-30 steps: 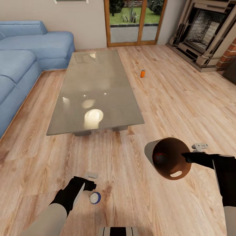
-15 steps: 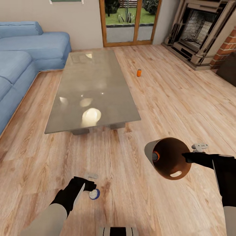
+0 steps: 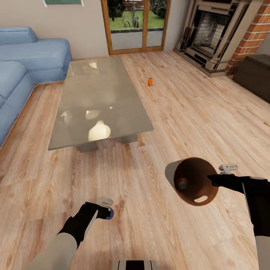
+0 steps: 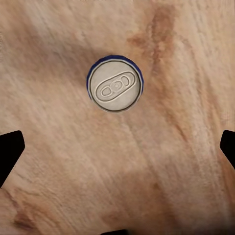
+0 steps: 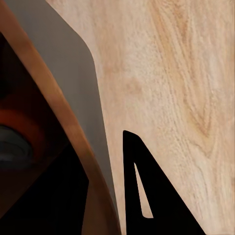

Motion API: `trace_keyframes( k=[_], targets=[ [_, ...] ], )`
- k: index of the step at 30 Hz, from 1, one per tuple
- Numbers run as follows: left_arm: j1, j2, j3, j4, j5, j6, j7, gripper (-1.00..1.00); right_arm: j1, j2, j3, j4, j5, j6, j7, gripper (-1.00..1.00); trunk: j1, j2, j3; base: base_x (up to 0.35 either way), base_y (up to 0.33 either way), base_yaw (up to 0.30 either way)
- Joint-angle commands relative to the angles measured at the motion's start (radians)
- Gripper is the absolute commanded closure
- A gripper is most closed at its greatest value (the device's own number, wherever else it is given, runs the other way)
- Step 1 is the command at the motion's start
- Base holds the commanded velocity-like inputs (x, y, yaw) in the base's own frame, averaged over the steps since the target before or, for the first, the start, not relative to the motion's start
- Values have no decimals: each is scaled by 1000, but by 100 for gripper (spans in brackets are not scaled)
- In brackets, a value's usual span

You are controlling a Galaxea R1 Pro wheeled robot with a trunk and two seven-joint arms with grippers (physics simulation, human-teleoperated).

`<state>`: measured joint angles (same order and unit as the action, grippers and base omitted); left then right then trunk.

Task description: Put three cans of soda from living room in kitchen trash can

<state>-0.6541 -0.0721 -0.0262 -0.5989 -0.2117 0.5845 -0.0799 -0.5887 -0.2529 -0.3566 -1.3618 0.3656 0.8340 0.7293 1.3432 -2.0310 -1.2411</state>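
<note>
Blue soda can (image 4: 115, 83) upright on floor, lower left of head view | your left gripper (image 4: 117, 147) spread wide above it | light, slick, dentable: grip mid-body | right gripper (image 3: 213, 180) clamped on trash can (image 3: 193, 180) rim

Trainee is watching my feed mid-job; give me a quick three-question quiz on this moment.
1. True or false: the blue soda can stands upright on the wood floor, not yet gripped by the left gripper.
2. Which gripper carries the trash can: A left, B right?
3. Fill in: the orange soda can on the floor stands between the glass table and the ____.

Key: 1 true. 2 B, the right gripper. 3 fireplace.
</note>
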Motion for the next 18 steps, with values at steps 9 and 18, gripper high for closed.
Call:
trace_keyframes(
  k=[9, 18],
  targets=[
    [0, 0, -3, 0, 0, 0, 1, -100, 0, 2, 2, 1, -17, 5, 2, 100, 0, 0, 0, 116, 90, -5],
    [0, 0, -3, -6, 1, -2, -5, -100, -1, -58, 2, -11, -10, 14, 2, 100, 0, 0, 0, 8, 6, 0]
  ],
)
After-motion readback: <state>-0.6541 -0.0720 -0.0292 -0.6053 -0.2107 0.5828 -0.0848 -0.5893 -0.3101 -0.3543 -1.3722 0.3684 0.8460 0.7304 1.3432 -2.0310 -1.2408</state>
